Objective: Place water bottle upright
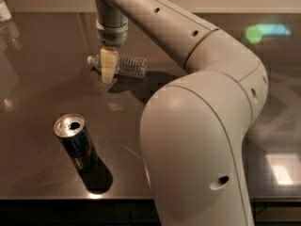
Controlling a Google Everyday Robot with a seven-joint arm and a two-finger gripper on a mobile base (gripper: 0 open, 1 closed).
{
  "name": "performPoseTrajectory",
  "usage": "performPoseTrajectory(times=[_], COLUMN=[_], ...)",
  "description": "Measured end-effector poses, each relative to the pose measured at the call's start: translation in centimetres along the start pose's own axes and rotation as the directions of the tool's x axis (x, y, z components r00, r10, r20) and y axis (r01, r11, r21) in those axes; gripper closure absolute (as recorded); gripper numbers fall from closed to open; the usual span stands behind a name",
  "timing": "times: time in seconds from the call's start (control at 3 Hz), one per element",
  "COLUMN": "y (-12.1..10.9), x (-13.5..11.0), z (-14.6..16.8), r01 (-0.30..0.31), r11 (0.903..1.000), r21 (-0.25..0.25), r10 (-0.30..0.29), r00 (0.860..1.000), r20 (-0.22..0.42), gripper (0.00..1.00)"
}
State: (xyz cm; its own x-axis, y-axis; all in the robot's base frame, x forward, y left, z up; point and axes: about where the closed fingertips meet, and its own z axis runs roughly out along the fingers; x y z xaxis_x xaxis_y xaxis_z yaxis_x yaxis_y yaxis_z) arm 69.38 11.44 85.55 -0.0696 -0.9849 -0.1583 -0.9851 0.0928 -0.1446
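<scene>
The water bottle is a small clear ribbed bottle lying on its side on the dark table, white cap pointing left. My gripper hangs straight down from the arm and sits at the bottle's neck end, low by the tabletop. The gripper hides part of the neck.
A dark blue and silver drink can stands upright near the table's front left edge. A white object sits at the far left back corner. My arm's large elbow fills the right foreground and hides the table behind it.
</scene>
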Motion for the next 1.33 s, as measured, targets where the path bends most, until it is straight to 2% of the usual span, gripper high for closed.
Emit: performPoseTrajectory(times=[0.33, 1.0, 1.33], y=[-0.5, -0.7, -0.1], x=[0.2, 0.5, 0.7], z=[0.8, 0.7, -1.5], r01=[-0.012, -0.035, -0.042], r11=[0.9999, 0.9994, 0.9990], r21=[-0.005, -0.004, -0.017], r10=[0.012, 0.035, 0.043], r00=[1.000, 0.999, 0.997], r20=[-0.014, -0.013, 0.063], gripper=[0.16, 0.62, 0.87])
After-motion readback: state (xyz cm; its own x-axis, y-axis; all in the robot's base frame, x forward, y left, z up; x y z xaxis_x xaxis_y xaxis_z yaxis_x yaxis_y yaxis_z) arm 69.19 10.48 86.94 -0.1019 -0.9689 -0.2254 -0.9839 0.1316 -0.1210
